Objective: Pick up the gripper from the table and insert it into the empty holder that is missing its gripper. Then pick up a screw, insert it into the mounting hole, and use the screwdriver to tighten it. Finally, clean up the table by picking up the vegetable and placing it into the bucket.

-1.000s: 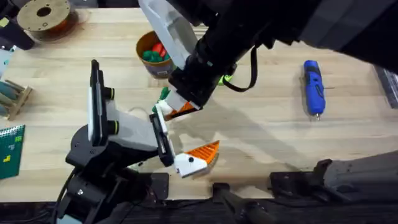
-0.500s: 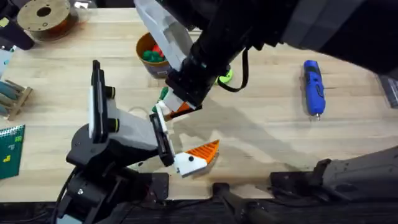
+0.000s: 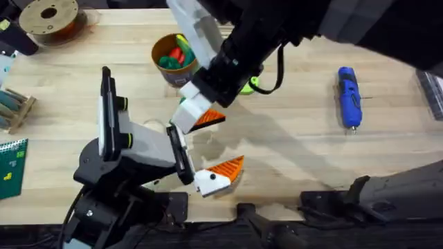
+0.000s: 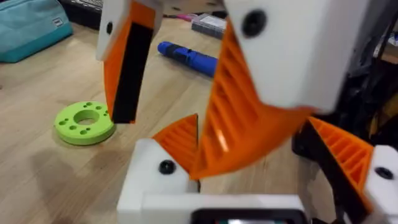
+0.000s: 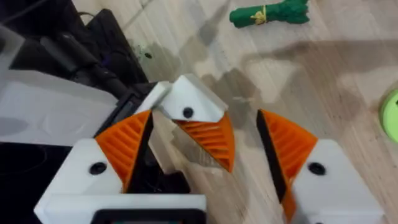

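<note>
The right tool (image 5: 205, 149) is open around the holder (image 5: 186, 106). The left tool (image 3: 218, 176) looks open too. A careless retreat could knock the orange finger (image 5: 208, 143) loose.

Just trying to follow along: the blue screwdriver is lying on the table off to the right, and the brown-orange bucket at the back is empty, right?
Not quite. The screwdriver does lie on the table to the right, but the bucket is not empty: the overhead view shows green, red and yellow toy produce inside it.
</note>
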Controlling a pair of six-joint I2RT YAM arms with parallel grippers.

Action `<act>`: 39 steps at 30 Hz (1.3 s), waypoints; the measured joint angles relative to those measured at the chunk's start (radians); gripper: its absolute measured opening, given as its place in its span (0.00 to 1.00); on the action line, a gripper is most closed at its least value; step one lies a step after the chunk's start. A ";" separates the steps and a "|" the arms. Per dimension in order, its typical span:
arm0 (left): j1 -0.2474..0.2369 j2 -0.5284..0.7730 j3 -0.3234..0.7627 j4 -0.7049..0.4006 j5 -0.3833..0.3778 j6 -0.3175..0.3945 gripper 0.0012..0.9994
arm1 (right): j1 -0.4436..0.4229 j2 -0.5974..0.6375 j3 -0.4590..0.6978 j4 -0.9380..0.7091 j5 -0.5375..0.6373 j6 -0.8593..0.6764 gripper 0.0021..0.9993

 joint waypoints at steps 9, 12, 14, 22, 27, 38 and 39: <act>0.000 0.000 0.000 0.000 0.000 0.003 0.99 | -0.162 -0.191 -0.252 0.033 -0.102 0.000 0.99; 0.000 0.000 0.000 0.000 0.000 0.003 0.99 | -0.215 -0.305 -0.334 0.042 -0.150 0.000 0.99; 0.000 0.000 0.000 0.000 0.000 0.003 0.99 | -0.252 -0.385 -0.377 0.043 -0.179 -0.001 0.99; 0.000 0.000 0.000 0.000 0.000 0.003 0.97 | -0.380 -0.713 -0.543 -0.033 -0.386 -0.077 0.99; 0.000 0.000 0.000 0.000 0.000 0.006 0.25 | -0.380 -0.765 -0.557 -0.092 -0.458 -0.162 0.99; 0.000 0.000 0.000 0.000 0.000 0.010 0.00 | -0.380 -0.690 -0.559 -0.095 -0.451 -0.180 0.99; 0.000 0.000 0.000 0.000 0.000 0.010 0.00 | -0.380 -0.677 -0.559 -0.093 -0.442 -0.180 0.99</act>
